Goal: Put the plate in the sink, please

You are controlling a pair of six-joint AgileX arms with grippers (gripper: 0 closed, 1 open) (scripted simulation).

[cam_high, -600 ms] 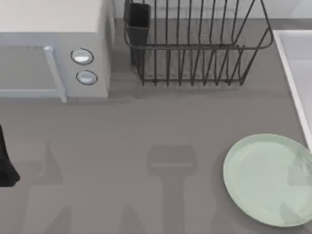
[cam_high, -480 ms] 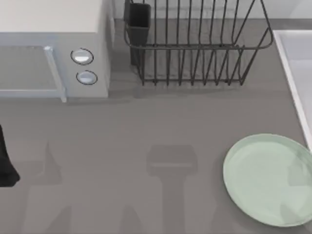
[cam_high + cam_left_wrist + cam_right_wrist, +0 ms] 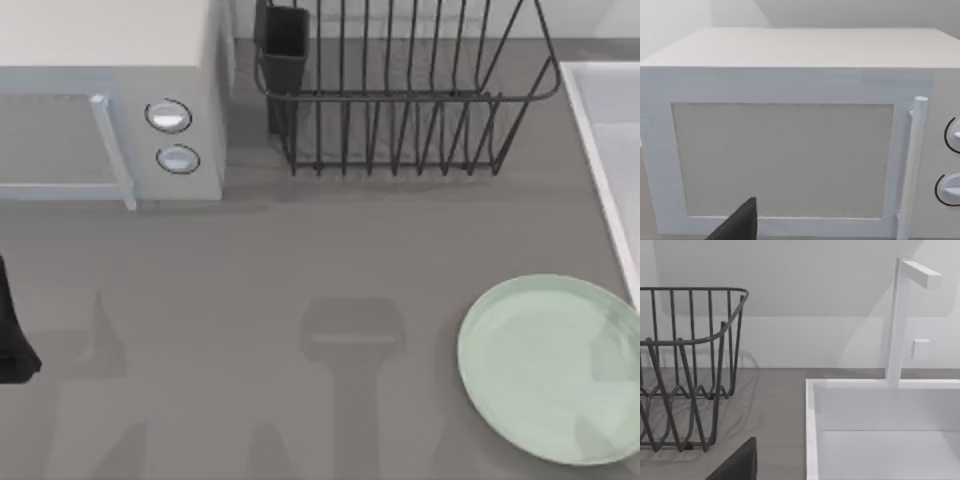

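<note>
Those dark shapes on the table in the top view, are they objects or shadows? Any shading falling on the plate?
Top view: the grey shapes on the table are flat soft-edged shadows, not objects; one darker patch crosses the right part of the plate. Right wrist view: the dish rack throws faint wire shadows on the table beside the sink.

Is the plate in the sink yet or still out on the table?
Out. The plate lies flat on the grey table, beside the sink rim at the right; neither arm touches it.
</note>
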